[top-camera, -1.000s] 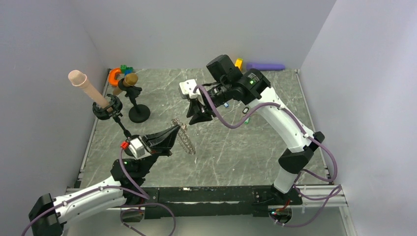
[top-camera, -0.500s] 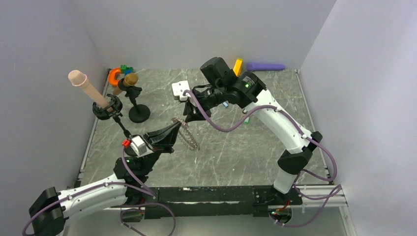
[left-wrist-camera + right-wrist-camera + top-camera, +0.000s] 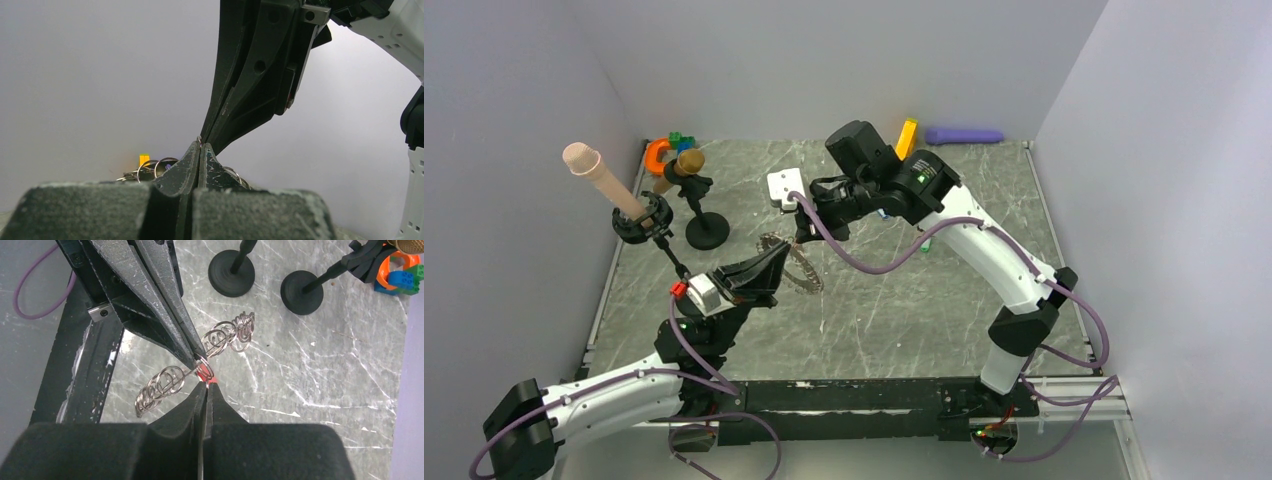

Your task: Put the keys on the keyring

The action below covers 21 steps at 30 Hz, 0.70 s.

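The keyring (image 3: 165, 384), a floppy chain of silver rings, hangs between both grippers above the marble table (image 3: 904, 300). My left gripper (image 3: 781, 260) is shut on one link; in the right wrist view its long black fingers (image 3: 165, 305) come down from the upper left. My right gripper (image 3: 206, 384) meets it tip to tip, jaws shut, with a thin ring wire pinched at the very tips. A red key (image 3: 203, 372) shows just behind that ring. In the left wrist view the left gripper (image 3: 200, 143) pinches a ring wire too. A green key (image 3: 927, 243) lies under the right arm's cable.
Two black stands (image 3: 707, 230) rise at the back left, one holding a beige cylinder (image 3: 602, 178). An orange ring with toy bricks (image 3: 664, 150) sits in the back left corner. An orange block (image 3: 908, 133) and a purple cylinder (image 3: 964, 134) lie along the back wall.
My right gripper has moved left to the left gripper's tips and its jaws have closed there. The hanging chain has swung a little. The left gripper stays shut.
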### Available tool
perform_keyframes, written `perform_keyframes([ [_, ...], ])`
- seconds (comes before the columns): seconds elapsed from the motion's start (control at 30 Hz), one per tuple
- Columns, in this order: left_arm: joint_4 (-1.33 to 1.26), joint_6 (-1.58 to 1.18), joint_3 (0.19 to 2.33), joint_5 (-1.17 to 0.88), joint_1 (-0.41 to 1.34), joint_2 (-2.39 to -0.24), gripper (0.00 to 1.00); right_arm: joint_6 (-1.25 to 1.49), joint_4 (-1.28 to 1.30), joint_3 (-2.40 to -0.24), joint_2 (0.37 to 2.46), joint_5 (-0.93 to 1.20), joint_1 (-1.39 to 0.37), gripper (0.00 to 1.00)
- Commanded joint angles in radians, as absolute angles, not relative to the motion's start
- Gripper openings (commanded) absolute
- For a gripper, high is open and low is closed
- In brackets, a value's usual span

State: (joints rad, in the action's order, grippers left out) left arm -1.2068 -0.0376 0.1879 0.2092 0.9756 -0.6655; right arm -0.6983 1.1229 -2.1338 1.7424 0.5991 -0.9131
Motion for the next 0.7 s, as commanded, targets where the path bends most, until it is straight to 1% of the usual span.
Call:
perform_keyframes([
  [0.0,-1.286,-0.029,0.239,0.221,0.976,-0.657,0.0,-0.686,1.1,-2.136,1.729,0.552,-0.928,0.03],
  [0.07,-1.299,-0.028,0.238,0.227,0.976,-0.657,0.0,-0.691,1.1,-2.128,1.724,0.54,-0.938,0.0],
  [0.3,-1.336,-0.032,0.237,0.231,0.976,-0.671,0.0,-0.691,1.092,-2.085,1.716,0.496,-0.974,0.0],
  [0.47,-1.367,-0.043,0.225,0.232,0.976,-0.689,0.0,-0.684,1.096,-2.08,1.717,0.505,-0.992,0.0],
  [0.53,-1.381,-0.044,0.214,0.234,0.976,-0.689,0.0,-0.683,1.104,-2.085,1.717,0.516,-0.992,0.06],
  [0.67,-1.35,-0.043,0.194,0.232,0.976,-0.653,0.0,-0.681,1.127,-2.111,1.715,0.524,-0.985,0.2],
])
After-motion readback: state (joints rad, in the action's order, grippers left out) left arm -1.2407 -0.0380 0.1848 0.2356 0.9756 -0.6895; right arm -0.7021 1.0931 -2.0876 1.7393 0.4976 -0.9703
